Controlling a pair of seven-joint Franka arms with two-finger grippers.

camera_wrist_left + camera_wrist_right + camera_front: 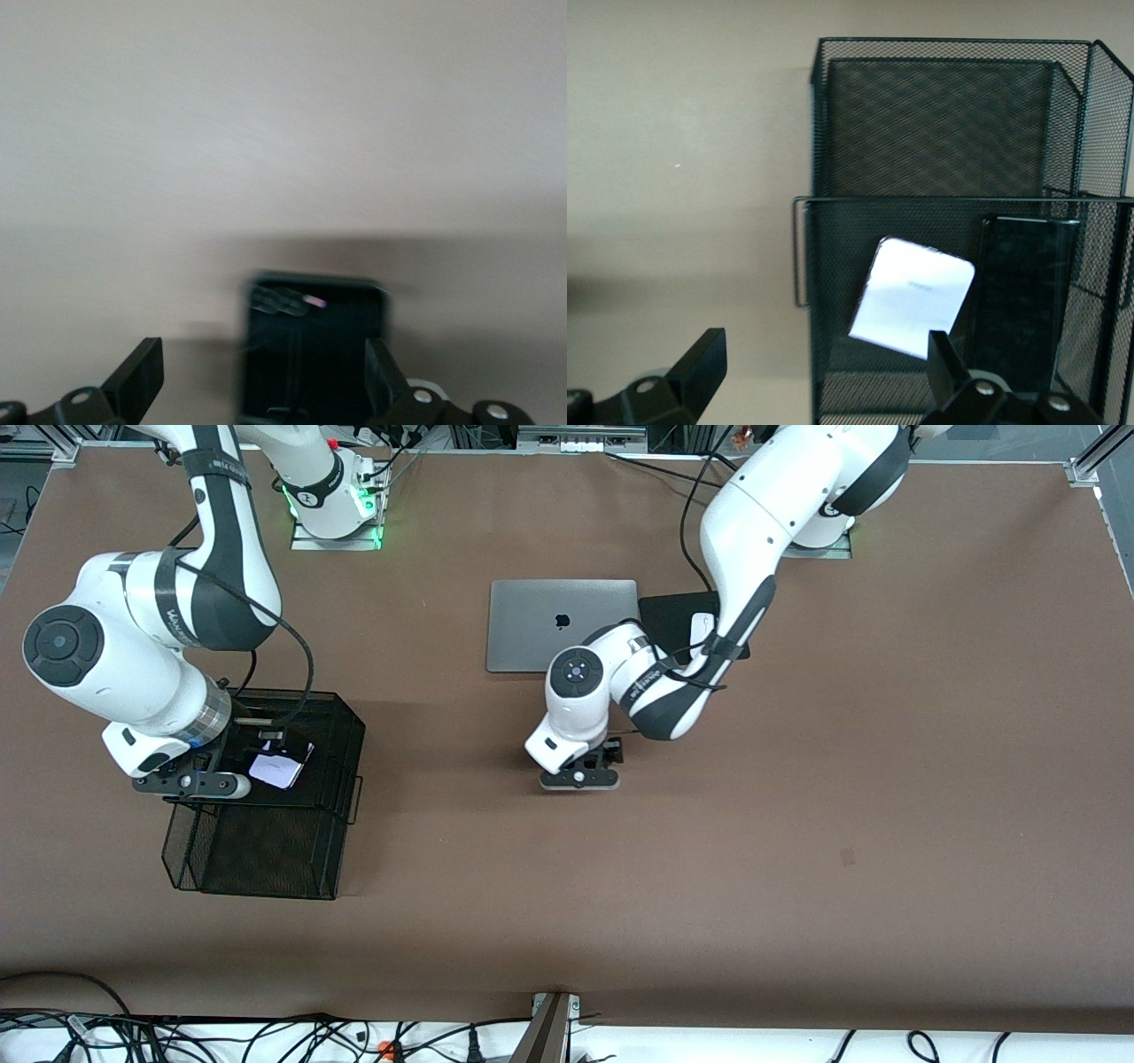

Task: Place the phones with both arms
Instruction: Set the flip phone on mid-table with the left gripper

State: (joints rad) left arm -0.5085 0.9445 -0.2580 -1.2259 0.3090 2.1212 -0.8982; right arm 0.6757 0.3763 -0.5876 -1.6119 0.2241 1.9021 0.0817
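Meanwhile the left gripper (266, 381) gapes wide over the small black phone (312, 350) on the table (797, 824), while the right gripper (824, 381) (equally wide) hovers above the mesh organizer (939, 133) holding 2 phones, the pale phone (912, 297) and the long black phone (1019, 301).

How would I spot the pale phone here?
Find the black mesh basket toward the right arm's end of the table. In it lies the pale phone, tilted beside a long black phone; it is the only light thing there.

Blk wire-mesh metal basket (939, 124); glossy blk phone (1023, 292); matt brown tabletop (797, 850); brushed-metal laptop (540, 615).
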